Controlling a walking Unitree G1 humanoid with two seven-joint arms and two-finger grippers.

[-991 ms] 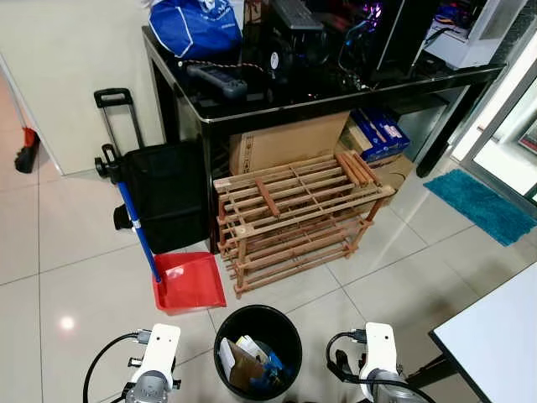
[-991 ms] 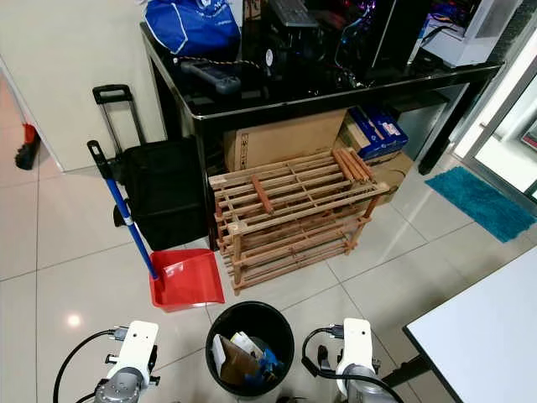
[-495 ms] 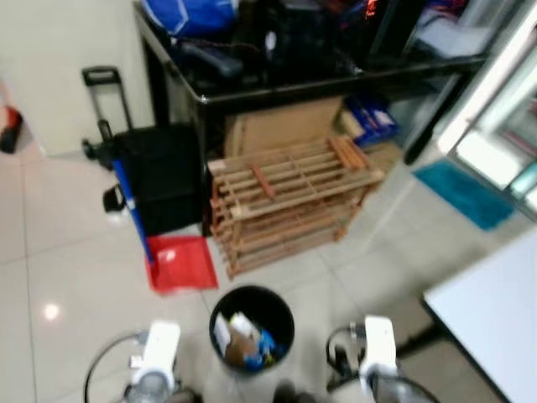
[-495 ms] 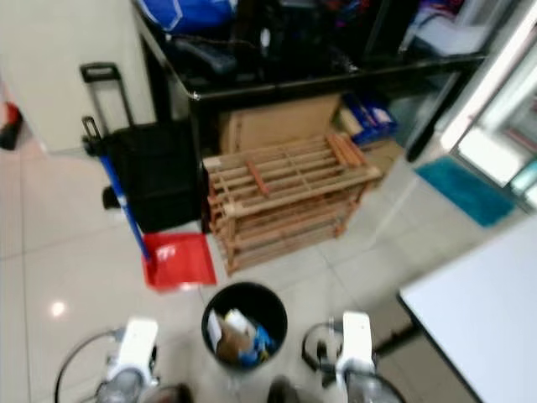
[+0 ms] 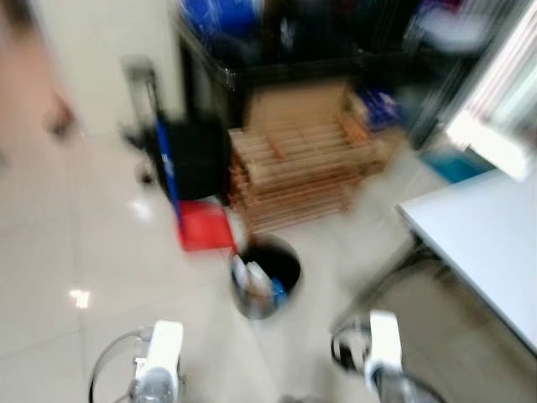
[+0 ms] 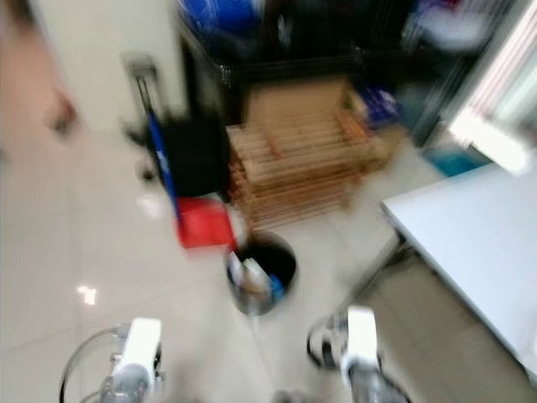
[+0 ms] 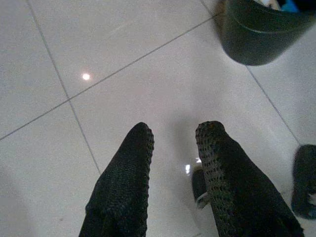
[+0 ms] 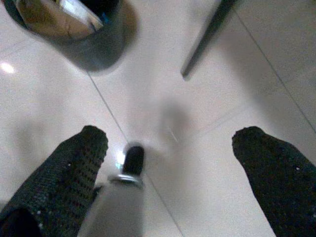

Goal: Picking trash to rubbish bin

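Left gripper: fingers a narrow gap apart, holding nothing, above bare floor tile. Right gripper: fingers spread wide, holding nothing, over the floor. Bin stands on the floor at 12 o'clock of both grippers, trash inside. Red dustpan just beyond, at 11 o'clock of the bin; wooden rack at 12 o'clock. White worktop at 3 o'clock. Head views blurred.

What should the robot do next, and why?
Probably keep moving and turning right, towards the white worktop. The rubbish bin already holds trash, both the left gripper and right gripper are open and empty over bare tiled floor, so it needs to look for more trash.
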